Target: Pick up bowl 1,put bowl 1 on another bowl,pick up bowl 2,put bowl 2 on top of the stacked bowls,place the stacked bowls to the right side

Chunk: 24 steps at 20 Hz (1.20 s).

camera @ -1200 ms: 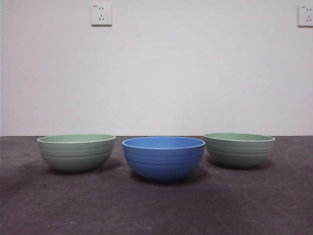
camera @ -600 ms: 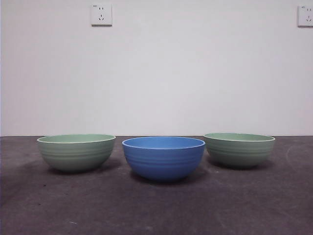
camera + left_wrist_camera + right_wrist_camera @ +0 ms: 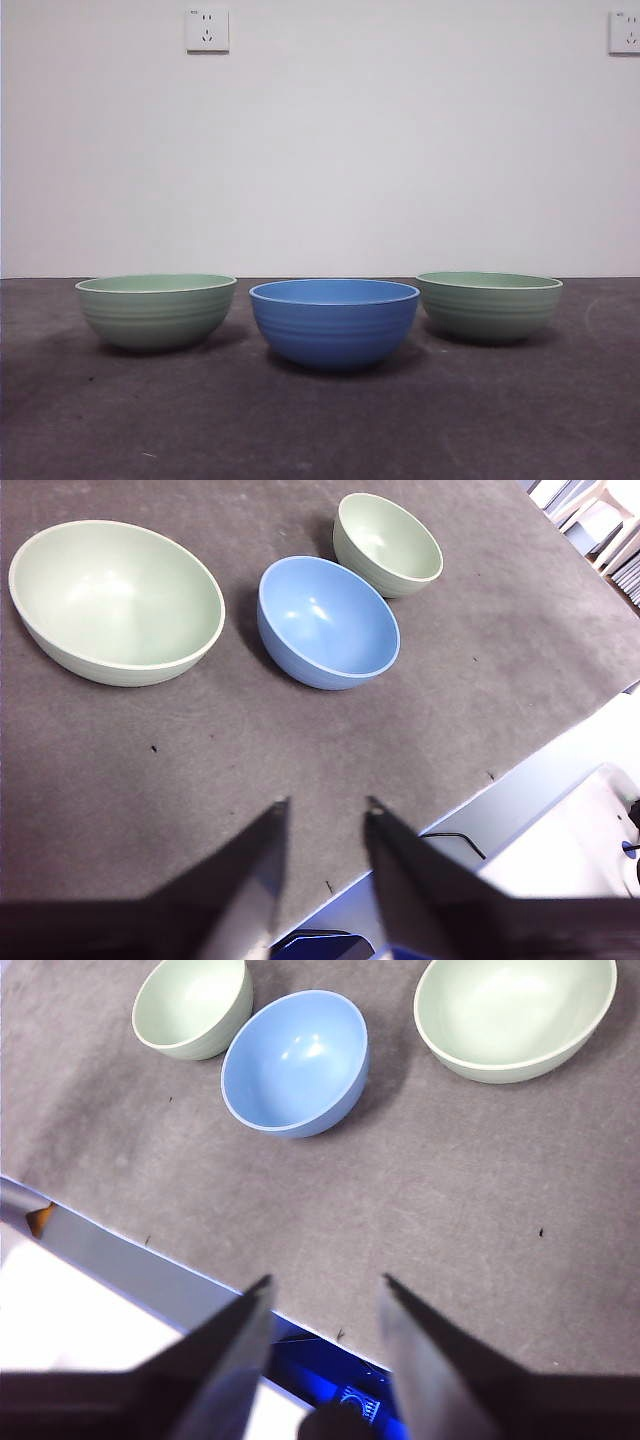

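Note:
Three ribbed bowls stand apart in a row on the dark grey table, none resting on another. The blue bowl (image 3: 334,325) is in the middle, slightly nearer the front. One pale green bowl (image 3: 157,312) stands to its left, a second pale green bowl (image 3: 489,307) to its right. My left gripper (image 3: 325,805) hovers open over the table's front edge, closest to the left green bowl (image 3: 115,600), with the blue bowl (image 3: 328,622) beyond. The right gripper (image 3: 325,1280) is also open and empty above the front edge, nearest the right green bowl (image 3: 515,1015) and the blue bowl (image 3: 295,1060).
A white wall with two sockets (image 3: 207,29) rises behind the table. The table's front edge (image 3: 130,1250) runs just under both grippers. Neither arm shows in the front view.

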### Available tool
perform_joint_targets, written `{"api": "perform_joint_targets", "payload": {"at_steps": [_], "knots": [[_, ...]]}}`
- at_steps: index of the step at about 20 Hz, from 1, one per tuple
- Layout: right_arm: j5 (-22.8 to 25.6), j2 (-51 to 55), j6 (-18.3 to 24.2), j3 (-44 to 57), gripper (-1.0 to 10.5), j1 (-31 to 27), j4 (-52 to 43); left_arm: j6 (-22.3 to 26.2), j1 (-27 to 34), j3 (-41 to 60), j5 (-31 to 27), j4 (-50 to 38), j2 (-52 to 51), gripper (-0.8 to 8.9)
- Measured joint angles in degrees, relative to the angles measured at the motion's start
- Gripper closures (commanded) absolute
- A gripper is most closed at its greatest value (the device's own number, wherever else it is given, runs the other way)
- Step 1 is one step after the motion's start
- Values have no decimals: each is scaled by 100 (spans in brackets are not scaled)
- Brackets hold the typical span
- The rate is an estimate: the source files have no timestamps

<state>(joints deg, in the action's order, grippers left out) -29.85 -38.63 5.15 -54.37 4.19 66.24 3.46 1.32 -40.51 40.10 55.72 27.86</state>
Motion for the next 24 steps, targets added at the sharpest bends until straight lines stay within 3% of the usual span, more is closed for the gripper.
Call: {"api": "perform_joint_targets", "payload": {"at_steps": [14,24], "knots": [[50,-315,-289,0,379,-2,-157,-59,0,0,2,-52,168,185],[898,-1469,-970,-7,380,-2,-1646,-70,0,0,2,-140,168,185]]}}
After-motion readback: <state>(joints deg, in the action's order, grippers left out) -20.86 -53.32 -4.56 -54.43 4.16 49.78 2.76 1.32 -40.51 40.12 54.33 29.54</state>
